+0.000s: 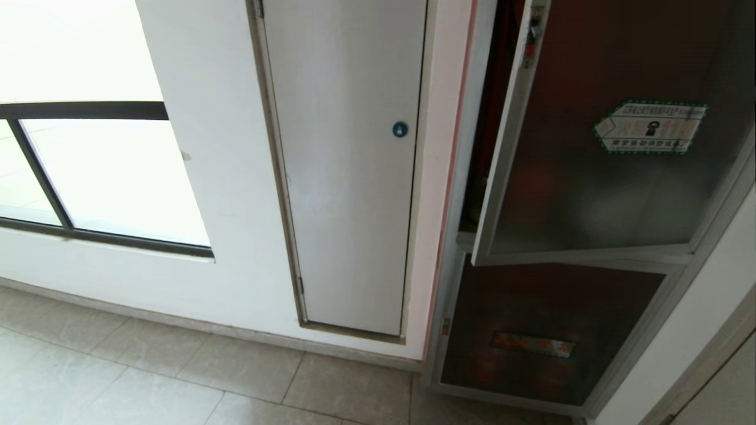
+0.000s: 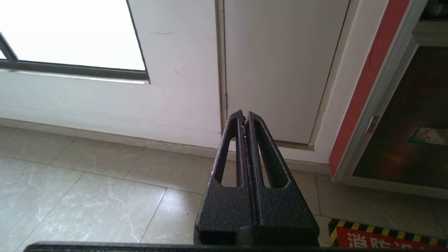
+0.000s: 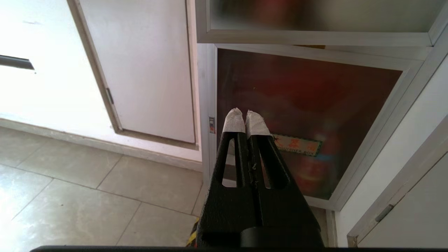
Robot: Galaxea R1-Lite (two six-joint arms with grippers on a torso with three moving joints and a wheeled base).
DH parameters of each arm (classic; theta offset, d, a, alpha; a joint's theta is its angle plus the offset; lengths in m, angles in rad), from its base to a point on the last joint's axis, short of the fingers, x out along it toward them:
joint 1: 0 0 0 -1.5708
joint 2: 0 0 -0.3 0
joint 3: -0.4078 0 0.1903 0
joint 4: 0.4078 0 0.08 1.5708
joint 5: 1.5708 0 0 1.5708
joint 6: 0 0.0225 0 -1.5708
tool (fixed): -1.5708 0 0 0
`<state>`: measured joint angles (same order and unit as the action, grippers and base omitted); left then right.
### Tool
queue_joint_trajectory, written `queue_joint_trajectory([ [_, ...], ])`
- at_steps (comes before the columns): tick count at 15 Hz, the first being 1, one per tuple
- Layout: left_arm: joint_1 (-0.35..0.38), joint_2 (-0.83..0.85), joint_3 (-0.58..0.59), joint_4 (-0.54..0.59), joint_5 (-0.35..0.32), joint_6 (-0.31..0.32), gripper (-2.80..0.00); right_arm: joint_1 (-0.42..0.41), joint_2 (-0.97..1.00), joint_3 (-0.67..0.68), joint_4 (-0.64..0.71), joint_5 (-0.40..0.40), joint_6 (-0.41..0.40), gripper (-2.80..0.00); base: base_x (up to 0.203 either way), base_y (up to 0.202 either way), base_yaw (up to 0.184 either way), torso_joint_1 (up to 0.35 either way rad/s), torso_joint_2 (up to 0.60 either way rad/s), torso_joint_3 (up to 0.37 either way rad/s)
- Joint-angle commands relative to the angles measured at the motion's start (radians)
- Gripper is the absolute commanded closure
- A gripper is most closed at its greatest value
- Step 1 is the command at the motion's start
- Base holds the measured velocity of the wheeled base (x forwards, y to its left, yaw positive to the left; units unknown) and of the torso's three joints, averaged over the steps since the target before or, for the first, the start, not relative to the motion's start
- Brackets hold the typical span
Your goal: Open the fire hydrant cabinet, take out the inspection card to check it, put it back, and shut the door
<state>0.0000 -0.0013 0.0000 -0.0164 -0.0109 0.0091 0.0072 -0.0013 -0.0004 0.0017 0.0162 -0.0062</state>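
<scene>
The fire hydrant cabinet (image 1: 455, 277) stands at the right, silver-framed with dark reddish glass. Its door (image 1: 596, 195) hangs ajar, its left edge swung out from the frame, with a green-edged white sticker (image 1: 649, 127) on the glass and a small red latch (image 1: 530, 48) near the top. A strip of red interior (image 1: 502, 88) shows in the gap. The inspection card is hidden. Neither arm shows in the head view. My left gripper (image 2: 244, 115) is shut and empty, low over the floor. My right gripper (image 3: 244, 114), with white-wrapped tips, is shut and empty, in front of the cabinet's lower panel (image 3: 308, 115).
A plain grey-white flush door (image 1: 348, 177) with a round blue lock (image 1: 400, 129) sits left of the cabinet. A window (image 1: 88, 171) is at far left. The lower dark panel carries an orange label (image 1: 533, 344). A yellow-black hazard mat (image 2: 385, 236) lies on the tiled floor (image 1: 147, 378).
</scene>
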Motion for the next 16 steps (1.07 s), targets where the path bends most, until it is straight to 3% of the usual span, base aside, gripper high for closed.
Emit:
queue_joint_trajectory([
  [1,0.0,0.001,0.006,0.0,0.0,0.0,0.0,0.0,0.0,0.0,0.0,0.001,0.003,0.0,0.0,0.0,0.0,0.0,0.0,0.0],
  [16,0.0,0.001,0.006,-0.001,0.0,0.0,0.0,0.0,0.0,0.0,0.0,0.001,0.005,0.0,0.0,0.0,0.0,0.0,0.0,0.0],
])
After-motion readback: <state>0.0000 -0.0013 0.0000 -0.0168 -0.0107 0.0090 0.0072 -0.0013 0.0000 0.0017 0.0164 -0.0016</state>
